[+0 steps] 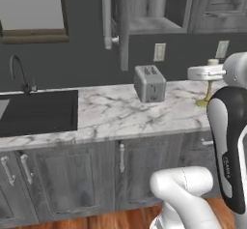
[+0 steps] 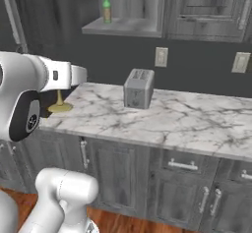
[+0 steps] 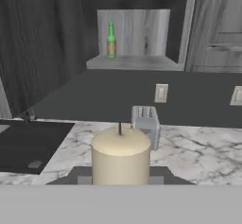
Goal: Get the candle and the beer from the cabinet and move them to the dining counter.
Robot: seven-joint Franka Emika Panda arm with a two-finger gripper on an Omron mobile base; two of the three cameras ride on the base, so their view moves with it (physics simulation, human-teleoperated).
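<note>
- Candle [image 3: 120, 156] is out of the cabinet [image 2: 206, 11]: seen big at bottom centre of hand view, right in front of the camera, wick up, upright.
- In left base view, candle top and brass stem [image 1: 210, 85] are seen at right edge, just beside the white wrist; round base looks lifted a bit over the marble tabletop [image 1: 125, 114], but contact can't be ruled out.
- In right base view, gold base [image 2: 60, 106] is seen at left-centre under the forearm, near the tabletop edge.
- End effector [image 1: 212, 71]: fingertips hidden behind candle/wrist; judged spread to about the candle's width and pinching the candle, since it rides w/ the hand camera. Grip point itself not visible.
- Beer [image 2: 106, 7] not fetched yet: upright on open cabinet shelf, upper left of right base view; upper centre in hand view.
- Progress est.: roughly a quarter. Candle picked, not yet delivered; beer untouched.
- Dining counter not identified here; the marble top seen is the one w/ black sink [image 1: 38, 111], so not the target.
- Toaster [image 1: 149, 83] on tabletop mid-frame, well apart from candle, no obstacle.
- Hidden/unclear: cabinet door [image 1: 123, 25] seen edge-on, opening angle hard to judge; beer label too small to read; cabinet top cut off by frame.
</note>
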